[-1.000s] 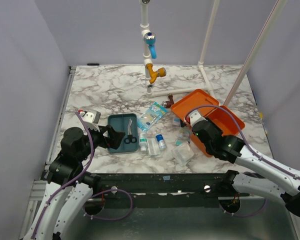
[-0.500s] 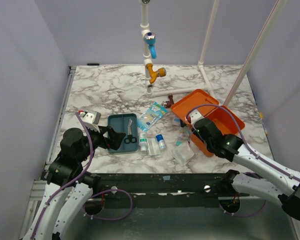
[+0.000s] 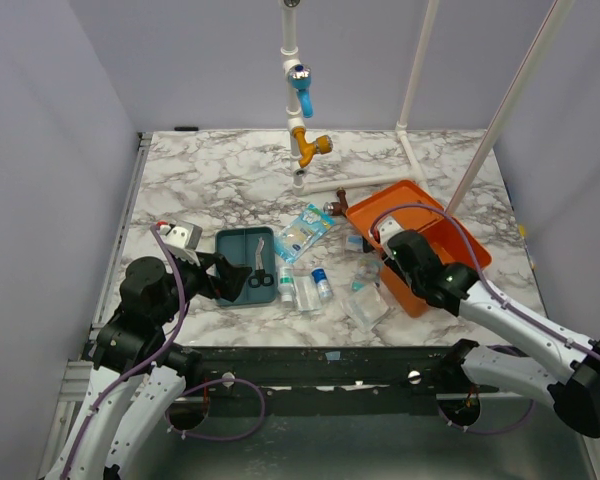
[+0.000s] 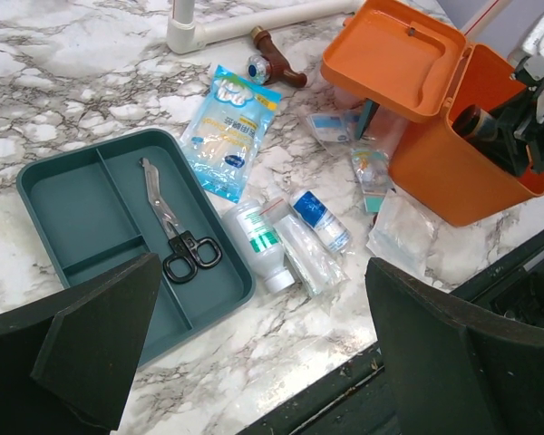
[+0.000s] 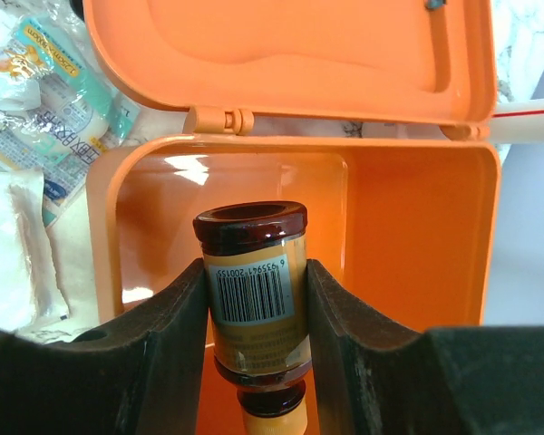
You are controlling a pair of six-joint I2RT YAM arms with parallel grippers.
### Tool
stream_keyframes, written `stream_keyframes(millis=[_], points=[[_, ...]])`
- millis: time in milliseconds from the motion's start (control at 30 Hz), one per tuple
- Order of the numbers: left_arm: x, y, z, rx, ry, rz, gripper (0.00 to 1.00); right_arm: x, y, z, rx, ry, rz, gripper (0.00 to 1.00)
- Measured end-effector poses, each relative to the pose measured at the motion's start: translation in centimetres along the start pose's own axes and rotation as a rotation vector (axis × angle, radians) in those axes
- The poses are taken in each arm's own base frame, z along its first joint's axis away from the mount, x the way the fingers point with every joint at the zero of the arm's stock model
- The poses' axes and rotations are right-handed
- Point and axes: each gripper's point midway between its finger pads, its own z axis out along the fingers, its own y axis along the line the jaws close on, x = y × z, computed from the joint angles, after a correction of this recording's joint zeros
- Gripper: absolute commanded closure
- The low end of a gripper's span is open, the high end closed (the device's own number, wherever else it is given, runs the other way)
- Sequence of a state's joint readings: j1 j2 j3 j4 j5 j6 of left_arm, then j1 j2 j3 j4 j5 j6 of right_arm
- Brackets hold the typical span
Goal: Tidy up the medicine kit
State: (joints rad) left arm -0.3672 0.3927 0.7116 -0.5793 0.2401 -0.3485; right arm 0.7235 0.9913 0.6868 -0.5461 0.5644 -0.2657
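Note:
The medicine kit (image 3: pixel 450 240) is an orange box standing at the right with its lid swung open; it also shows in the left wrist view (image 4: pixel 453 172). My right gripper (image 5: pixel 254 272) is shut on a brown bottle (image 5: pixel 254 290) with a yellow barcode label. The bottle is held neck-down over the kit's open body (image 5: pixel 399 227). From above, the right gripper (image 3: pixel 392 250) sits at the kit's mouth. My left gripper (image 4: pixel 263 362) hangs open over the table's near edge, beside the teal tray (image 3: pixel 230 245), with nothing between its fingers (image 4: pixel 91 344).
The teal tray (image 4: pixel 45 181) holds scissors (image 4: pixel 177 231). Between tray and kit lie a blue-white pouch (image 4: pixel 228 131), a white bottle (image 4: pixel 258 243), a small blue-labelled vial (image 4: pixel 322 219) and clear packets (image 4: pixel 403 231). A white pipe frame (image 3: pixel 340 185) stands behind.
My right gripper has lowered the brown bottle a little further toward the kit's opening, and the kit has shifted slightly. The left arm has not moved.

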Motion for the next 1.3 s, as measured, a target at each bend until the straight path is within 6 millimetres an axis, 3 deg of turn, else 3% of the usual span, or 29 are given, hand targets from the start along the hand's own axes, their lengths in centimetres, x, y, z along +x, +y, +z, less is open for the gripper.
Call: stream_keyframes(millis=[367,500,900,1300], points=[[0.0,-0.3,-0.1,0.014,-0.001,0.003,0.01,2.0,1.2,2.8,-0.082,0.114,0.004,0.85],[-0.1,-0.5,-0.3,0.021,-0.008,0.006,0.02,2.1,1.4,3.2,-0.094,0.135,0.004,0.75],[-0.1,-0.6,-0.3,0.026,-0.007,0.007,0.01,-0.7,0.1,3.1,-0.073,0.1,0.064,0.51],[0.0,-0.6,-0.2,0.025,-0.004,0.006,0.01,-1.4,-0.4,2.5,-0.072,0.098,0.078,0.45]])
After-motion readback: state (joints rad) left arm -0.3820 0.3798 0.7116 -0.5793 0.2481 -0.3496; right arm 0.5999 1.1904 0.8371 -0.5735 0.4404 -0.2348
